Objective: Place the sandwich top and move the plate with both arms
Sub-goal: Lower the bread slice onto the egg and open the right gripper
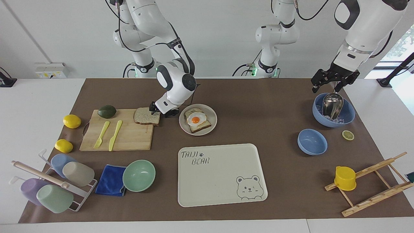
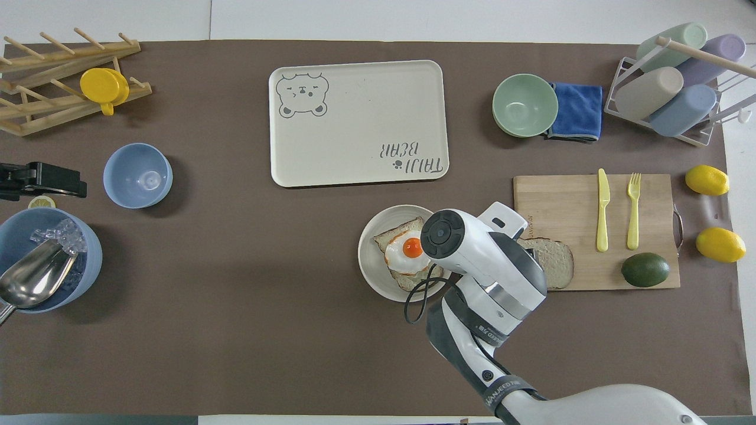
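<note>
The bread slice (image 1: 146, 116), square and grainy with a darker crust, lies flat on the wooden board's (image 1: 129, 137) corner, at nine o'clock from the round, shallow plate (image 1: 212, 117) in the facing view. The right gripper (image 1: 158, 111) sits low at the slice's plate-side edge; whether it grips I cannot tell. The left gripper (image 1: 331, 82), fingers apart, hangs over the blue bowl (image 1: 349, 115). Bare brown mat (image 1: 258, 106) lies between plate and tray (image 1: 220, 194).

You've got the right arm (image 2: 484, 260) mid-frame covering part of the bread slice (image 2: 555, 262) on the cutting board (image 2: 590, 268), right next to the plate (image 2: 372, 268) with egg toast (image 2: 407, 257).
</note>
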`<state>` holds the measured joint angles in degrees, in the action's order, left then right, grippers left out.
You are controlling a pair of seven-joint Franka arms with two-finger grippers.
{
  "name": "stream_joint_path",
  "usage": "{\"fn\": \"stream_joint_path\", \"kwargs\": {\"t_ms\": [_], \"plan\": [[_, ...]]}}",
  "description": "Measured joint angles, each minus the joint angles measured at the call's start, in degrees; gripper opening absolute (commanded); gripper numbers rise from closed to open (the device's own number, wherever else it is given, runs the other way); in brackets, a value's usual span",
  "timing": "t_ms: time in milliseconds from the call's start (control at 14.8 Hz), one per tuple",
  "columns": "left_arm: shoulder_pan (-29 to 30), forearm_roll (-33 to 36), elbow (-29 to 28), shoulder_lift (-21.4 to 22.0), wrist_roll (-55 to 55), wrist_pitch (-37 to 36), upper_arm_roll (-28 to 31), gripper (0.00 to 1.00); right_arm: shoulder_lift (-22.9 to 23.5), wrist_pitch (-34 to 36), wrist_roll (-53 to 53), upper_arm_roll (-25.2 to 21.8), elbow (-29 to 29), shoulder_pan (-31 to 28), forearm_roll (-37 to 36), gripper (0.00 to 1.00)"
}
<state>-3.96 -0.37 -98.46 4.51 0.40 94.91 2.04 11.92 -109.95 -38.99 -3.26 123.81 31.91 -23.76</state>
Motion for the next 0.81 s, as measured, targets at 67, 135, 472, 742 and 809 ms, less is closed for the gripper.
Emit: {"fn": "stream_joint_path", "kwargs": {"t_ms": [67, 135, 472, 742, 809], "plan": [[0.03, 0.0, -0.04, 0.0, 0.0, -0.02, 0.01, 1.0, 0.03, 0.02, 0.0, 0.0, 0.16, -0.01, -0.78, 0.79], [0.13, 0.0, -0.08, 0.0, 0.0, -0.02, 0.02, 1.0, 0.03, 0.03, 0.0, 0.0, 0.4, -0.01, -1.5, 0.79], [0.59, 0.0, -0.12, 0.0, -0.02, -0.02, 0.05, 1.0, 0.02, 0.11, 0.0, 0.0, 0.91, 0.0, -2.29, 0.55], [0.72, 0.0, -0.13, 0.0, -0.03, -0.03, 0.12, 1.0, -0.05, 2.03, 0.0, 0.02, 1.14, 0.02, -3.39, 0.0], [0.72, 0.0, -0.13, 0.0, -0.03, -0.04, 0.12, 1.0, -0.16, 2.63, 0.0, -0.01, 1.09, 0.01, -3.83, 0.0]]}}
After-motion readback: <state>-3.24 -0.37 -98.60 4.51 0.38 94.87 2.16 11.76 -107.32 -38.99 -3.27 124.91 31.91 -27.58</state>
